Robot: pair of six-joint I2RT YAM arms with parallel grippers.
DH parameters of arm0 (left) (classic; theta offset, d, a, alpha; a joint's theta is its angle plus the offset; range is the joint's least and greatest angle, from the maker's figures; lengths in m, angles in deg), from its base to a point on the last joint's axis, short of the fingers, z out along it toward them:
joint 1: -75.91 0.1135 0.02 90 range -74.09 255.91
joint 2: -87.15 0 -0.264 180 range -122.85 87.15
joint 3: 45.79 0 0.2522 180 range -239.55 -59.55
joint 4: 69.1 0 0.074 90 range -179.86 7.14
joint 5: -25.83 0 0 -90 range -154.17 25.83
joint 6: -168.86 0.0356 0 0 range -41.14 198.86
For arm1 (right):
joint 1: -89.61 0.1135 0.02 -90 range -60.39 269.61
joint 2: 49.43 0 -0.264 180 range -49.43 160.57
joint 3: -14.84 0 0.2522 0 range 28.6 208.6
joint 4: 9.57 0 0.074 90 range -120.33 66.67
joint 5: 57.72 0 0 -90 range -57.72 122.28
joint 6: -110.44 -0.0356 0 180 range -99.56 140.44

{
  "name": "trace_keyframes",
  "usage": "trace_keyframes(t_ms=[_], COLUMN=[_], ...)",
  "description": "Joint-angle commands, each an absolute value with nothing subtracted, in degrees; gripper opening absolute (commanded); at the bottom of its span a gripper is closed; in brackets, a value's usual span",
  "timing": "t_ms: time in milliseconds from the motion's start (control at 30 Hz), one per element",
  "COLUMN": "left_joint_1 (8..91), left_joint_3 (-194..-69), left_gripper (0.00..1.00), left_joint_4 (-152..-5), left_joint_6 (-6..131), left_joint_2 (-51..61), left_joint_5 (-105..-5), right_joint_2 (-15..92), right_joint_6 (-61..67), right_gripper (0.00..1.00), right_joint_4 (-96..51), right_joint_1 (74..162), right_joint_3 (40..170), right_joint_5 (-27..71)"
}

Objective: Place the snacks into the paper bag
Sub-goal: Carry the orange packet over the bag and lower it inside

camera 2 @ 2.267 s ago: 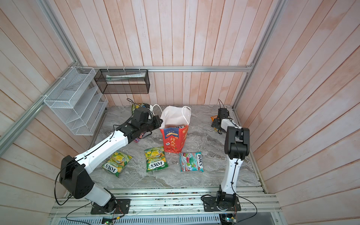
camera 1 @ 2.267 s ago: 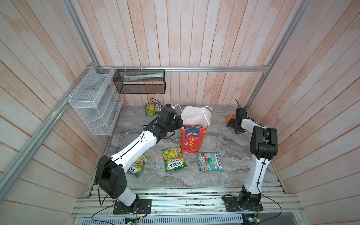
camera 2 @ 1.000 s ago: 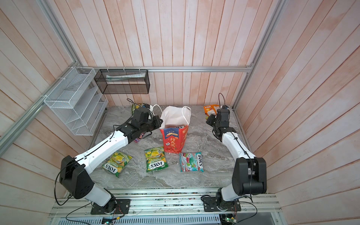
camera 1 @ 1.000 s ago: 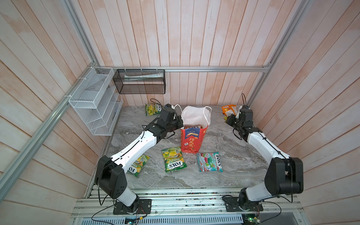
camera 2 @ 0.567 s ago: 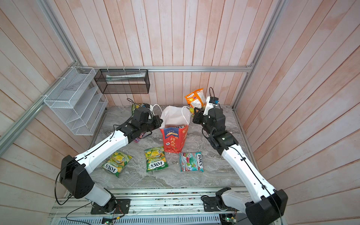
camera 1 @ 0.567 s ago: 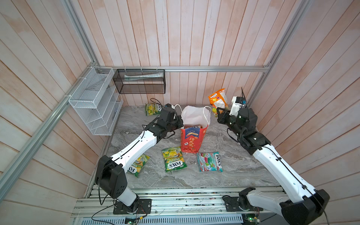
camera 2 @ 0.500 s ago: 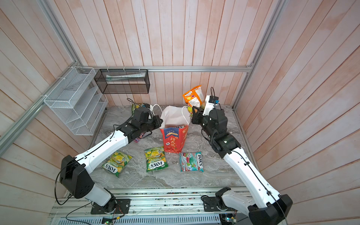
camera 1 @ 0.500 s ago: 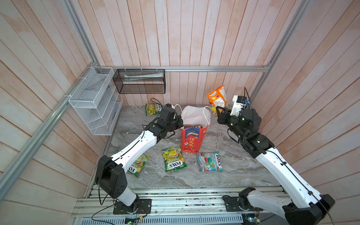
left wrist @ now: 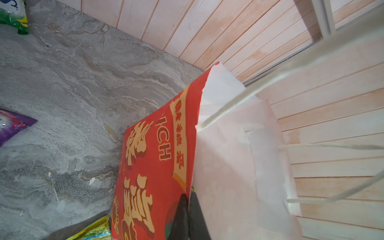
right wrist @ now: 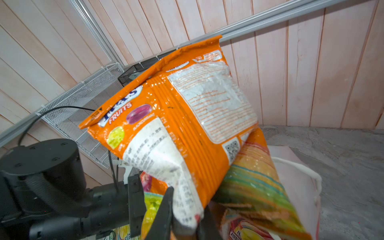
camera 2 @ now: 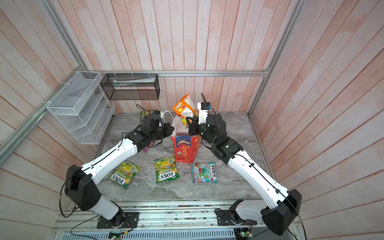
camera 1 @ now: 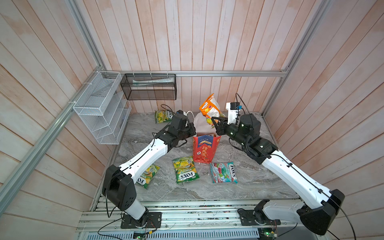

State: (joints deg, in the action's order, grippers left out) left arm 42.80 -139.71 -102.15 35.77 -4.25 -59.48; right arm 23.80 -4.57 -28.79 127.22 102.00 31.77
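The red paper bag [camera 1: 204, 149] stands mid-table with its white mouth open. My left gripper [left wrist: 188, 199] is shut on the bag's rim, one finger outside and one inside. My right gripper [right wrist: 185, 207] is shut on the lower corner of an orange-and-white packet [right wrist: 187, 116]. It holds the packet upright above the bag's mouth in both top views [camera 1: 209, 107] [camera 2: 185, 107]. The packet's striped lower part shows above the mouth. On the table lie two green-yellow FOX'S packets [camera 1: 185, 172] [camera 1: 148, 175], a teal-red one [camera 1: 223, 172], a green one at the back [camera 1: 163, 116] and a purple one [left wrist: 12, 124].
A white wire rack [camera 1: 99, 108] hangs on the left wall. A black mesh basket [camera 1: 148, 89] hangs on the back wall. Wooden walls close the marble table on three sides. The left arm lies over one green-yellow packet.
My right arm has lifted the orange-and-white packet from the back right corner and carried it up and left, over the bag's mouth. The left arm has kept still on the rim.
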Motion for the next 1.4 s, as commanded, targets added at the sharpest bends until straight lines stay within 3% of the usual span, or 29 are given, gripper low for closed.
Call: trace_keyframes(t_ms=[0, 500, 667, 833, 967, 1367], left_joint_1=[42.9, 42.9, 42.9, 43.0, 43.1, 43.1], left_joint_3=[-141.8, -141.7, -141.6, -141.6, -141.7, -141.6], left_gripper=[0.0, 0.0, 0.0, 0.0, 0.0, 0.0], left_joint_4=[-101.2, -101.4, -101.4, -101.4, -101.5, -101.4], left_joint_6=[36.7, 36.8, 36.8, 36.7, 36.8, 36.7], left_joint_2=[-5.0, -4.4, -4.2, -4.3, -4.3, -4.3], left_joint_5=[-59.0, -59.4, -59.5, -59.5, -59.4, -59.7], right_joint_2=[25.3, 34.5, 32.9, 25.5, 23.9, 34.4], right_joint_6=[-3.8, -12.3, -11.6, -8.0, -7.7, -10.3], right_gripper=[0.0, 0.02, 0.02, 0.02, 0.03, 0.03], right_joint_4=[-27.4, -31.3, -30.1, -26.2, -24.8, -25.5], right_joint_1=[127.2, 120.4, 120.7, 124.3, 125.6, 125.4], right_joint_3=[105.3, 108.1, 107.6, 104.0, 103.7, 107.1], right_joint_5=[29.3, 17.1, 16.8, 24.3, 22.3, 17.8])
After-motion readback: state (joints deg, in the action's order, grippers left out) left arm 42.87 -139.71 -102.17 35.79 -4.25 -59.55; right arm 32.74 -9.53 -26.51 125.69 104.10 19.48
